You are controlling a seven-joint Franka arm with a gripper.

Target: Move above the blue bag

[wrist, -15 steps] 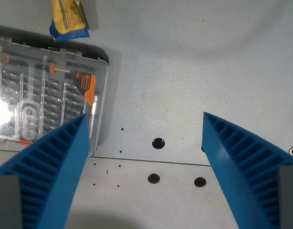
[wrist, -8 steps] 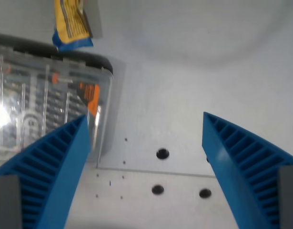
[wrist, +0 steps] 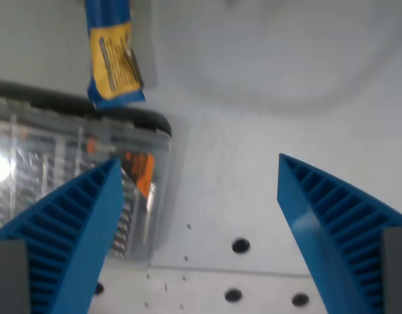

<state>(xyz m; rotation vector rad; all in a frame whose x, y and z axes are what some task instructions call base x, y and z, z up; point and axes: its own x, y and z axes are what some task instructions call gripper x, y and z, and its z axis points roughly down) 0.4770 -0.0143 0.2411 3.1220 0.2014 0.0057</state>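
The blue bag [wrist: 113, 55], blue with a yellow label, lies at the top left of the wrist view, its top cut off by the frame edge. It rests just beyond the far edge of a clear plastic bit case [wrist: 70, 176]. My gripper [wrist: 197, 196] is open, its two blue ribbed fingers [wrist: 70, 242] spread wide at the bottom corners with nothing between them. The bag is well ahead of the fingers and to the wrist view's left.
The clear bit case with a dark rim and orange parts fills the wrist view's left, partly behind the left finger. The grey table [wrist: 266, 131] has several small dark holes [wrist: 240, 246] and a seam near the bottom.
The whole scene has slid downward and slightly rightward in the picture, so the camera has moved toward the bag. More of the blue bag shows now. The fingers stay equally spread.
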